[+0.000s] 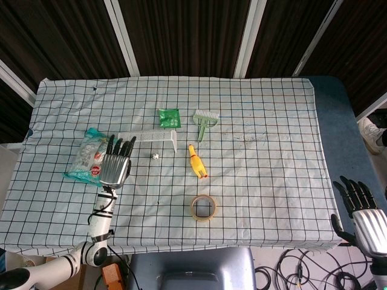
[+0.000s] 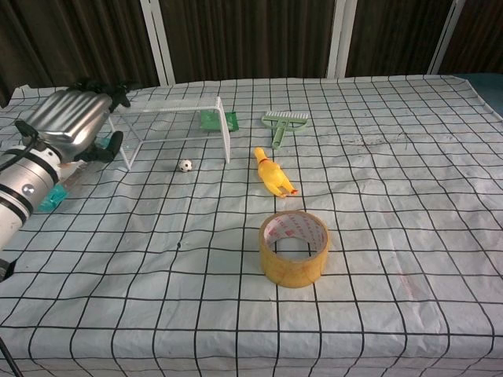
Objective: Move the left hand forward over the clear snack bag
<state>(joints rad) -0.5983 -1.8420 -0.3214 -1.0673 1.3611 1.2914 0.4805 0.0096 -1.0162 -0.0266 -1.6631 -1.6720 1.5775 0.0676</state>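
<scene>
The clear snack bag (image 1: 89, 160) with teal ends lies on the checked cloth at the left. My left hand (image 1: 115, 162) hovers over its right edge, empty, with its fingers stretched forward and apart. In the chest view the left hand (image 2: 71, 118) is raised at the far left and hides most of the snack bag (image 2: 49, 201); only a teal corner shows. My right hand (image 1: 364, 211) hangs open off the table's near right corner and appears only in the head view.
A white wire goal (image 1: 151, 136) stands just right of the left hand, with a small ball (image 1: 155, 156) in front of it. Further right are a green packet (image 1: 169, 117), green brush (image 1: 205, 122), yellow rubber chicken (image 1: 197, 162) and tape roll (image 1: 204, 207).
</scene>
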